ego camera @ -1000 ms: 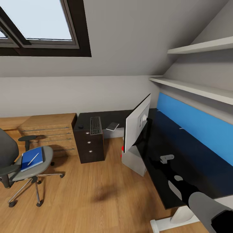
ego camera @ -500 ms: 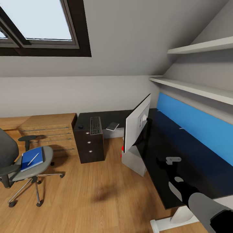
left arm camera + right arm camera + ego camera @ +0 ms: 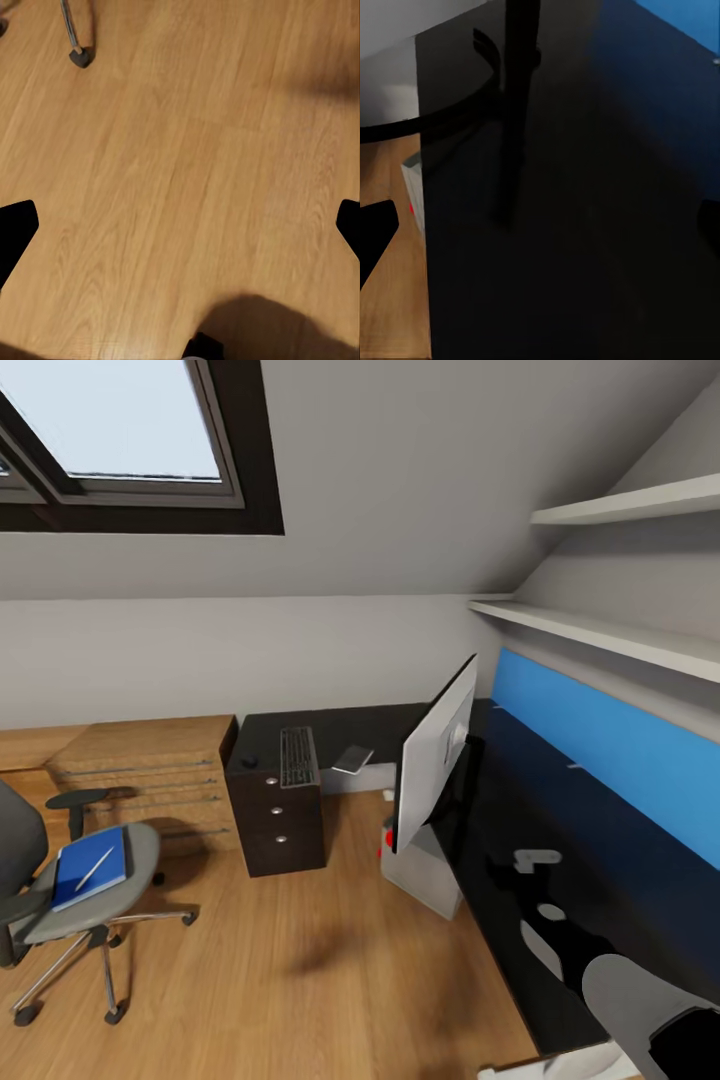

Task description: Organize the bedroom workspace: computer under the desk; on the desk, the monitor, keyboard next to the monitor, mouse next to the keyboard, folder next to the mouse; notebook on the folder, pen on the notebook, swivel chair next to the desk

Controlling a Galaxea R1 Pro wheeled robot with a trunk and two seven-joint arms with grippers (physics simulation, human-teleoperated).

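Head view: the L-shaped black bench point(image 3: 560, 840) runs from the middle of the frame down to the lower right. The monitor point(image 3: 435, 765) stands on it at centre, seen from behind and edge-on. Below it, at floor level, sits the pale computer point(image 3: 425, 870) with its red light. On the far arm of the bench, above the drawer unit point(image 3: 275, 820), lie the mouse point(image 3: 247, 762), the keyboard point(image 3: 298, 755) and the notebook point(image 3: 352, 759), left to right. At lower left the swivel chair point(image 3: 85, 890) carries the blue folder point(image 3: 90, 867) with the pen point(image 3: 95, 868) on it. A wooden chest point(image 3: 135, 780) stands behind the chair.

Left wrist view: the left gripper point(image 3: 180, 225) hangs wide open over the wooden floor point(image 3: 187, 172), holding nothing (a chair caster point(image 3: 80, 56) at upper left).

Right wrist view: the right gripper point(image 3: 544, 232) is wide open and empty over the glossy bench top; the monitor's thin stand is at upper centre.
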